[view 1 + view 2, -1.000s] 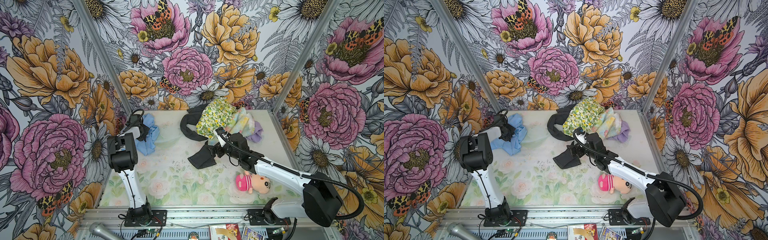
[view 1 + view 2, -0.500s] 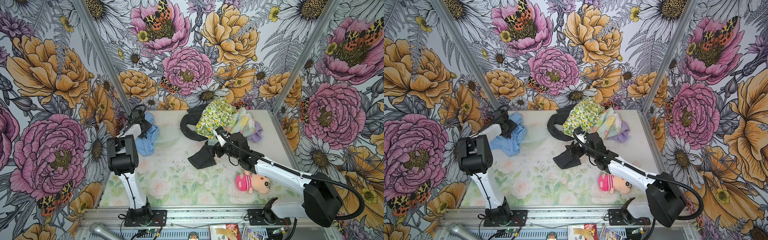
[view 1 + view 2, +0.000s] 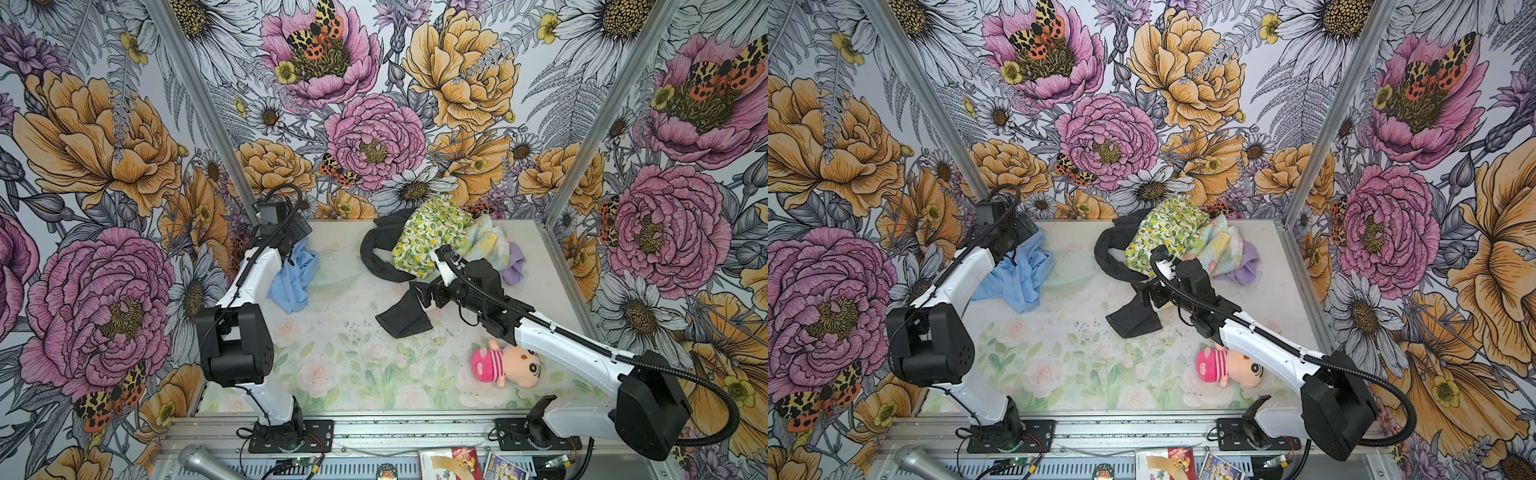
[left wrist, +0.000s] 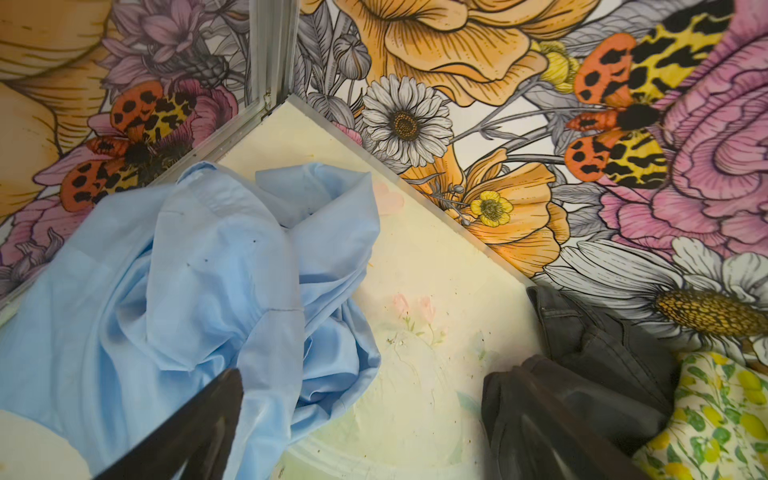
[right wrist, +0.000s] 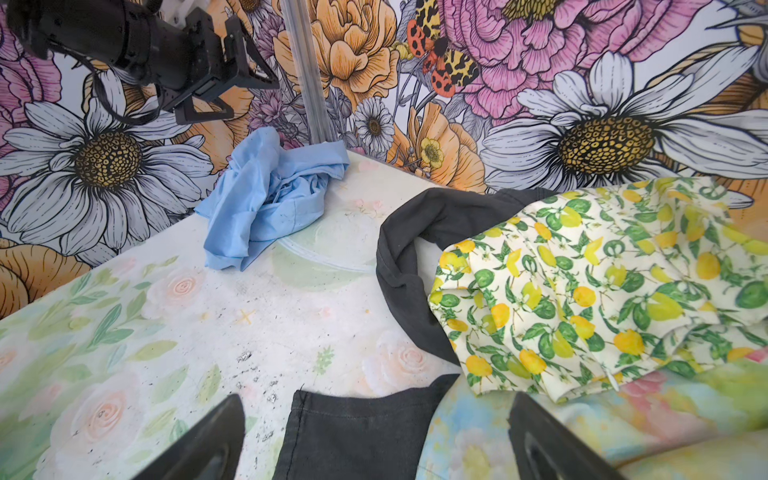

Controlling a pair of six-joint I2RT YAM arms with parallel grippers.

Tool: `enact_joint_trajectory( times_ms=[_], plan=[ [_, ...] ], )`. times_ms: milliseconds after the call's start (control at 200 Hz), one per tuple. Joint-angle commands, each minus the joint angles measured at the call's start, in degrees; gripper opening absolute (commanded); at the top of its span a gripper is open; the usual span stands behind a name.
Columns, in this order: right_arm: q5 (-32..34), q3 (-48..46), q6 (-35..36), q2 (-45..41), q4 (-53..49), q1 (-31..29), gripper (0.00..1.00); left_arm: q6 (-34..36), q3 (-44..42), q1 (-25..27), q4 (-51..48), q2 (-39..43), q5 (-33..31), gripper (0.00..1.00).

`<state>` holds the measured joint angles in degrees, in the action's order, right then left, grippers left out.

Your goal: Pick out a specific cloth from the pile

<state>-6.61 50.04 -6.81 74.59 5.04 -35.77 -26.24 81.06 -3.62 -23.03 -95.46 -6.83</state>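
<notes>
**A:** What takes up the most room?

**B:** The worktop (image 3: 332, 345). Its middle and near left lie bare, so there is open room there.

**A:** And the pile?

**B:** The pile (image 3: 432, 237) sits at the far edge, right of the middle, against the back wall (image 3: 374, 137). A black cloth (image 3: 401, 322) trails out of it toward the front.

**A:** Where is the cloth?

**B:** The cloth (image 3: 293, 278) lies crumpled in the far left corner, up against the left wall (image 3: 104, 166). It is well apart from the pile, with bare worktop between them.

**A:** How does it lie to the left gripper?

**B:** The left gripper (image 4: 365, 378) hangs over the cloth's far end with its jaws spread wide. In the right wrist view it is clear of the fabric, and nothing is pinched. In its own wrist view one jaw shows over the blue folds and the other over the black cloth's edge.

**A:** And the right gripper?

**B:** The right gripper (image 5: 378, 403) sits low at the pile's front side, well apart from the cloth. Its jaws are spread too. The black cloth's hemmed end lies under the gap between them, and they do not close on it.

**A:** Anything smaller?

**B:** A doll (image 3: 505, 363) lies near the front right, partly under the right arm and apart from the pile.
</notes>
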Motion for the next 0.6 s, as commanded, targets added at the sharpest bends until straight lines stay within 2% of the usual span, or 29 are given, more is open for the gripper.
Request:
enact_joint_trajectory(
  times_ms=[0, 210, 395, 595],
  plan=[
    [3.2, 3.6, -0.5, -0.8, -2.8, 1.3, 0.99, 8.0, -1.9, 2.0, 1.4, 3.8, 0.6, 0.99],
    [7.2, 5.9, -0.6, -1.2, -6.4, 6.1, 1.00, 17.4, -5.4, 7.1, 2.6, 11.0, 2.9, 0.99],
    [9.5, 4.2, -2.3, -3.9, -7.1, 13.1, 1.00, 18.0, -13.2, 8.1, 7.3, 18.3, 7.3, 0.99],
    [11.0, -0.3, -3.6, -8.9, -6.9, 20.7, 0.99, 20.0, -26.5, 7.8, 18.0, 27.5, 7.8, 0.99]
  ],
)
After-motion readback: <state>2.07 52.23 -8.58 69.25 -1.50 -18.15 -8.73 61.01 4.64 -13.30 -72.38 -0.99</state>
